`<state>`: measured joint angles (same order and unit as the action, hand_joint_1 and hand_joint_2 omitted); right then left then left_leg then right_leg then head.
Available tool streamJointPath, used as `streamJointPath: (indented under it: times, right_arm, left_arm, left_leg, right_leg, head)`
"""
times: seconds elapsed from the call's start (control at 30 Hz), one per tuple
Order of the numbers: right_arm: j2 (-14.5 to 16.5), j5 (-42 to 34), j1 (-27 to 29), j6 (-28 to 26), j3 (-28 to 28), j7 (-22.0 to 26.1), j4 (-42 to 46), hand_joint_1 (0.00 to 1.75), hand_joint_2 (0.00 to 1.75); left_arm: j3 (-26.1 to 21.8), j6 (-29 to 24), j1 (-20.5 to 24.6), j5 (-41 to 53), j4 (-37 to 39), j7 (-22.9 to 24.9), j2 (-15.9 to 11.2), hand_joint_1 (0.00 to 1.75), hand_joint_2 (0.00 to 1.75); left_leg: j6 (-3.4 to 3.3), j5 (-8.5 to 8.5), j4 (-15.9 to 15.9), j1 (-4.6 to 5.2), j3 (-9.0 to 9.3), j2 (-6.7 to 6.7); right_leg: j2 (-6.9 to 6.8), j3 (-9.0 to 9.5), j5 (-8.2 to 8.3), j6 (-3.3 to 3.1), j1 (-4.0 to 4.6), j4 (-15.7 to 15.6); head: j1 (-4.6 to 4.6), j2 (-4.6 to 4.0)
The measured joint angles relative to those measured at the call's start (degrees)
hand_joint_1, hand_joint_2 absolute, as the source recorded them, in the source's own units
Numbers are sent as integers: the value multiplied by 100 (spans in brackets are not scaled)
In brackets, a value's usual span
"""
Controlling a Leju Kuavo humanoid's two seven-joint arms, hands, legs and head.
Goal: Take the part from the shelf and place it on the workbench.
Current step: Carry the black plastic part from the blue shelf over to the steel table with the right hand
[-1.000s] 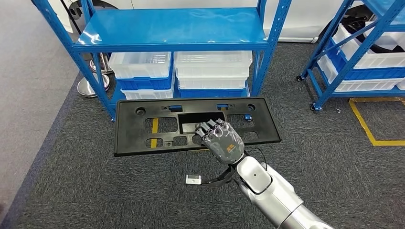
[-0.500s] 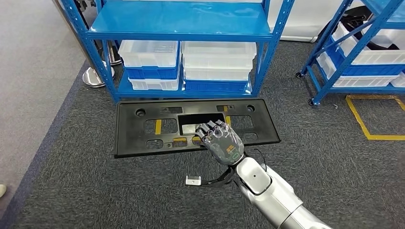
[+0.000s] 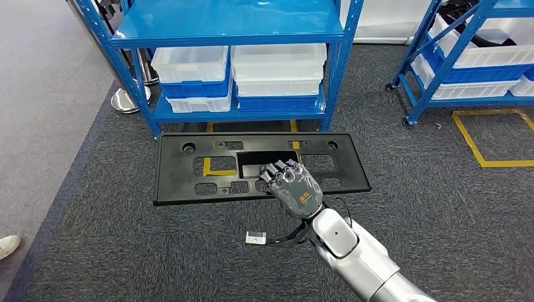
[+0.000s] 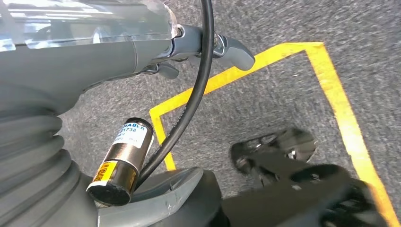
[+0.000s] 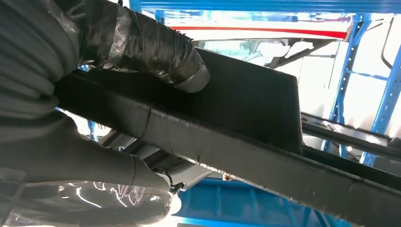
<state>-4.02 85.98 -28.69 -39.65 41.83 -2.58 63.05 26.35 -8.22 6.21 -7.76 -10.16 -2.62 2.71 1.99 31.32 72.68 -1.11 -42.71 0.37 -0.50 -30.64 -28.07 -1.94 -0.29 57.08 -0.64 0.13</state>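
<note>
white bins (image 3: 277,69), yellow floor tape (image 3: 478,157), shoe (image 3: 7,245)

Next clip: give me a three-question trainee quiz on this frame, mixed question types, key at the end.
1. True or false: the black part lies on the blue shelf.
2. Which hand holds the part? A) left hand B) right hand C) both
3. Fill in: the white bins sit on the shelf's ____ level.

Key:
1. False; the right hand holds it in the air, over grey carpet, in front of the shelf.
2. B; the left hand hangs over the yellow floor tape, holding nothing.
3. Lower.
</note>
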Motion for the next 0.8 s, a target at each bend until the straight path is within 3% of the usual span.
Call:
streamJointPath:
  times: [0.03,0.07,0.17,0.23,0.3,0.37,0.4,0.47,0.5,0.53,0.57,0.6,0.67,0.73,0.8]
  right_arm:
    - [0,0,14,0,0,-1,-1,175,175]
    - [0,0,28,0,0,-2,-2,175,175]
    - [0,0,40,0,0,-2,2,175,175]
    - [-1,3,41,0,0,-2,5,175,175]
    - [3,11,46,0,0,-2,10,175,175]
    - [4,28,42,0,-1,-4,20,175,175]
    - [3,40,38,0,-2,-5,28,175,175]
    - [1,65,37,0,-2,-5,37,175,175]
    - [-2,79,41,0,-1,-3,40,175,175]
    - [-6,90,44,0,-1,1,40,175,175]
    - [-11,102,42,0,-1,4,42,175,175]
    - [-15,113,33,1,-1,9,44,175,175]
    - [-22,133,-16,6,-1,21,51,175,175]
    - [-30,149,-86,14,-1,37,63,175,175]
    - [-37,157,-150,23,-1,60,81,175,175]
  left_arm:
    - [1,1,-5,0,0,-4,0,0,175]
    - [1,1,-10,1,0,-9,0,0,175]
    - [1,-8,-10,2,0,-28,-6,0,175]
    - [1,-15,2,3,0,-40,-13,0,175]
    - [1,-15,3,7,0,-48,-10,0,175]
    - [1,-13,-1,16,0,-49,1,0,175]
    - [1,-11,-2,20,0,-49,6,0,175]
    - [1,-4,-3,32,0,-49,10,0,175]
    - [1,-1,-7,38,0,-48,11,0,175]
    - [1,4,-12,45,0,-48,14,0,175]
    - [1,10,-18,50,0,-47,16,0,175]
    - [1,15,-21,55,0,-46,22,0,175]
    - [1,26,-15,65,0,-46,34,0,175]
    - [1,30,5,77,0,-44,39,0,175]
    - [1,34,7,86,0,-40,39,0,175]
  left_leg:
    - [0,29,162,1,-15,0]
    - [-12,-40,109,2,83,0]
    - [-131,-398,-994,45,821,49]
    - [-208,-440,-1431,95,1067,94]
    - [-266,-478,-1501,103,1067,64]
    - [-340,-553,-1592,65,1067,19]
    - [-376,-593,-1633,44,1062,1]
    - [-407,-640,-1641,35,1009,-47]
    - [-406,-654,-1627,33,974,-82]
    - [-398,-665,-1606,30,941,-123]
    - [-388,-672,-1582,24,915,-167]
    - [-373,-674,-1552,15,894,-215]
    - [-317,-666,-1470,5,839,-307]
    - [-231,-681,-1408,7,761,-394]
    - [-145,-727,-1411,-4,708,-471]
  right_leg:
    - [0,-45,22,-2,14,18]
    - [1,-83,38,-2,27,38]
    - [-19,-153,56,7,62,104]
    - [-52,-181,73,45,69,130]
    - [-90,-192,103,110,69,117]
    - [-74,-234,17,180,65,200]
    - [-44,-320,-122,213,57,390]
    - [15,-650,-521,268,14,1112]
    - [24,-815,-663,293,-10,1477]
    - [27,-906,-703,316,-35,1690]
    - [30,-886,-628,334,-57,1675]
    - [46,-749,-458,348,-82,1429]
    - [201,-351,-137,366,-124,660]
    - [327,-175,-38,341,-123,260]
    - [277,-208,-21,271,-98,256]
  head:
    - [1,0]
    - [1,0]
    - [0,0]
    - [0,0]
    - [1,0]
    - [-2,0]
    - [-3,0]
    - [-4,0]
    - [-4,0]
    - [-4,0]
    - [-3,0]
    - [-3,0]
    - [-3,0]
    - [-3,0]
    - [-2,0]
